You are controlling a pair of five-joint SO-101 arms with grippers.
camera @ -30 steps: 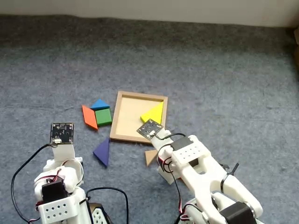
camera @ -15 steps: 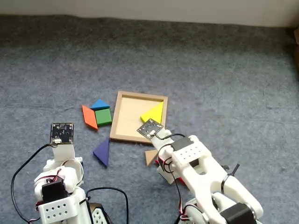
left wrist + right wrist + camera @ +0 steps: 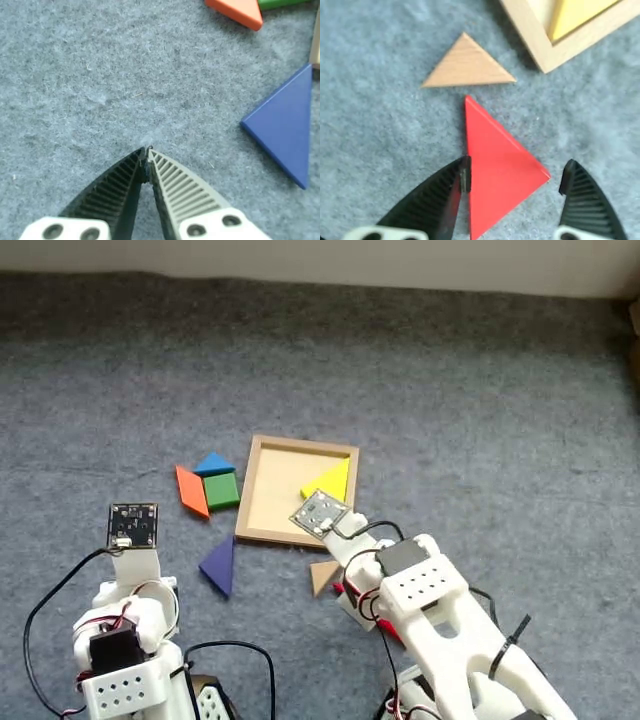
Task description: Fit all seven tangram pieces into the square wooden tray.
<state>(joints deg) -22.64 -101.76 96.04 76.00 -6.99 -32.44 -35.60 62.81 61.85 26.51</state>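
Observation:
The square wooden tray point(image 3: 262, 534) lies mid-table with a yellow triangle point(image 3: 330, 480) in its right corner. Left of it lie an orange parallelogram point(image 3: 191, 490), a light blue triangle point(image 3: 213, 463) and a green square point(image 3: 222, 490). A dark blue triangle point(image 3: 219, 564) lies below the tray's left corner, and shows again as the blue triangle point(image 3: 285, 133). A plain wooden triangle point(image 3: 467, 66) lies beside a red triangle point(image 3: 496, 163). My right gripper point(image 3: 516, 181) is open, its fingers on either side of the red triangle. My left gripper point(image 3: 147, 153) is shut over bare carpet.
Grey carpet covers the whole table. The tray corner point(image 3: 559, 46) sits close beyond the wooden triangle. The right arm point(image 3: 440, 620) covers the red triangle from above. A pale wall edge runs along the far side.
The right arm has shifted slightly back and right over the red triangle. The left arm and all pieces stay where they were.

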